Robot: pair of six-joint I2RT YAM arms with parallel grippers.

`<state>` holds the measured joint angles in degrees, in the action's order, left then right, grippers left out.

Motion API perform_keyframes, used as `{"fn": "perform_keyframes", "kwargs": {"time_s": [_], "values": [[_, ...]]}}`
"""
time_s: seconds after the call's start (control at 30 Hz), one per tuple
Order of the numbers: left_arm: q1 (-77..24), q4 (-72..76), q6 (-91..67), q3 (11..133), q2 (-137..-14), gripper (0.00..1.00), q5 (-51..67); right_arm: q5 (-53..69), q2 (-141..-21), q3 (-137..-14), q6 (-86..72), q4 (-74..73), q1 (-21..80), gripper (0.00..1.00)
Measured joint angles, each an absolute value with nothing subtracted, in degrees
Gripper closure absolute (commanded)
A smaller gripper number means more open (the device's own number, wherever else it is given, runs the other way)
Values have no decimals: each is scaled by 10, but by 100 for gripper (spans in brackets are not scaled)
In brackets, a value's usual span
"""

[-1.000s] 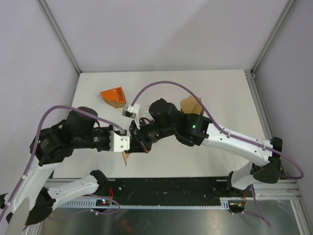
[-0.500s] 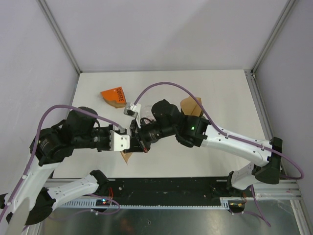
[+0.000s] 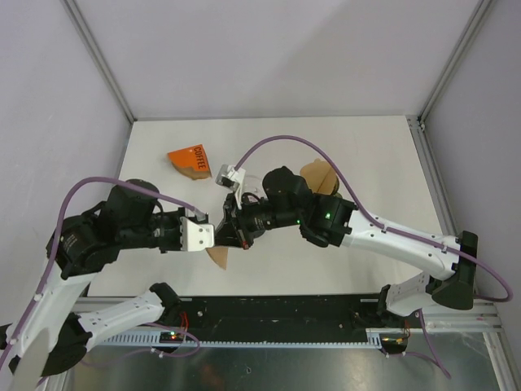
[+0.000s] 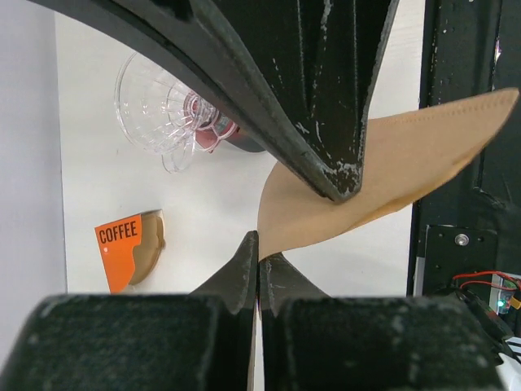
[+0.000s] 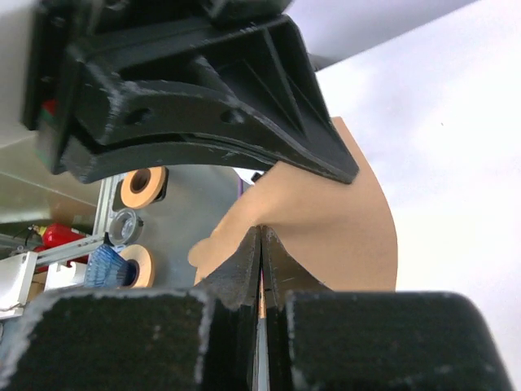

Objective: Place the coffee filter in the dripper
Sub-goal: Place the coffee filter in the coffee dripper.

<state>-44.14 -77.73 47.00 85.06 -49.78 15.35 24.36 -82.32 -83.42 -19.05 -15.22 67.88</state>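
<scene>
A brown paper coffee filter (image 3: 218, 257) hangs above the table's near edge, pinched by both grippers. My left gripper (image 3: 213, 238) is shut on one edge of it (image 4: 383, 163). My right gripper (image 3: 232, 232) is shut on the filter (image 5: 326, 228) from the opposite side, its black fingers (image 4: 326, 98) crossing the left wrist view. The clear glass dripper (image 4: 163, 106), with a red part beneath it, stands on the table beyond the filter. In the top view it is mostly hidden under the right arm (image 3: 248, 198).
An orange "COFFEE" filter pack (image 3: 189, 160) lies at the back left and also shows in the left wrist view (image 4: 129, 248). Another brown filter (image 3: 319, 175) lies behind the right arm. The black front rail (image 3: 277, 314) runs just below the grippers.
The right arm has shifted slightly right and back. The filter has turned and now hangs a little further right below both grippers, which stay shut on it.
</scene>
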Motion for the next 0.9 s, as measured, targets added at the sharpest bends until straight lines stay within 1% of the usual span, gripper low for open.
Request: {"fn": "perform_keyframes", "kwargs": {"time_s": [0.17, 0.4, 0.43, 0.67, 0.77, 0.9], "values": [[-441, -777, 470, 851, -497, 100, 151, 265, -823, -833, -190, -114, 684, 100], [-442, -777, 470, 851, -494, 100, 146, 272, -823, -833, -189, -104, 691, 100], [-442, -777, 470, 851, -494, 100, 145, 266, -823, -833, -188, -107, 691, 99], [-442, -775, 470, 841, -490, 100, 141, 180, -786, -833, -164, -167, 691, 66], [-442, -775, 470, 841, -490, 100, 141, 144, -759, -833, -142, -185, 705, 57], [-442, -775, 470, 841, -490, 100, 141, 116, -741, -833, -117, -195, 731, 52]]}}
